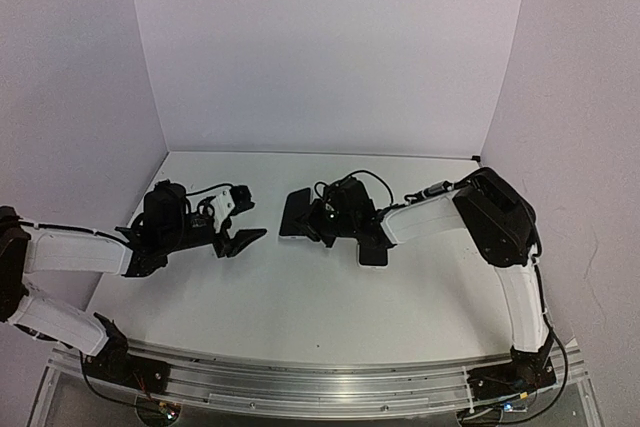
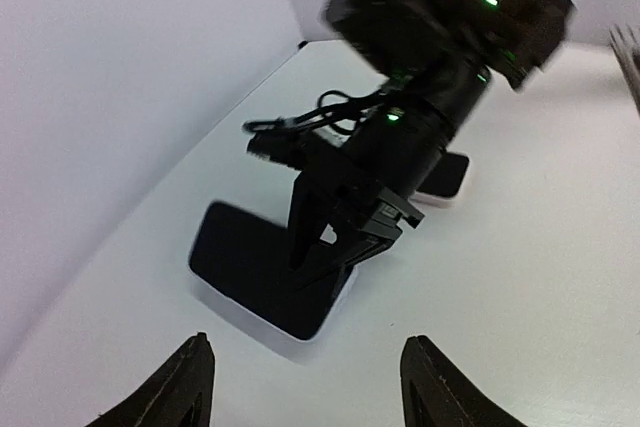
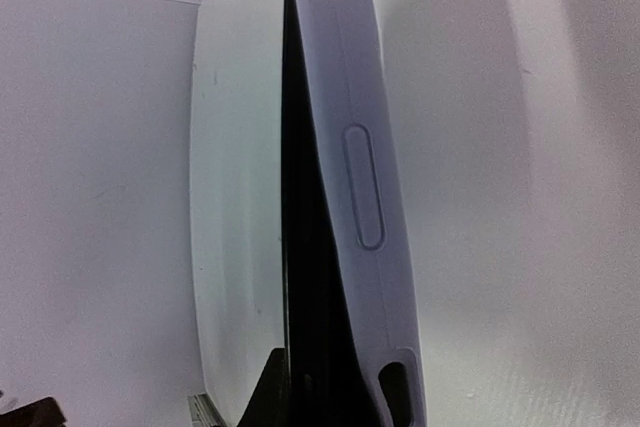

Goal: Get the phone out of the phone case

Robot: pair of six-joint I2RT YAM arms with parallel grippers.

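Note:
The phone (image 1: 297, 209) is a black slab held up off the table at mid-table, sitting in a pale phone case (image 2: 345, 292) whose rim shows round it. My right gripper (image 1: 318, 219) is shut on the case's right edge, and its dark fingers (image 2: 305, 237) press on the phone (image 2: 245, 257). The right wrist view runs along the case's side wall (image 3: 360, 147), with a long button and a cutout, and the phone's dark edge (image 3: 305, 247) lies against it. My left gripper (image 1: 245, 227) hangs open and empty to the left, short of the phone (image 2: 308, 347).
A second flat black thing with a pale rim (image 1: 373, 247) lies under the right forearm, just right of the phone. White walls close in the white table (image 1: 300, 297) at the back and both sides. A cable loops over the right wrist (image 2: 300, 122).

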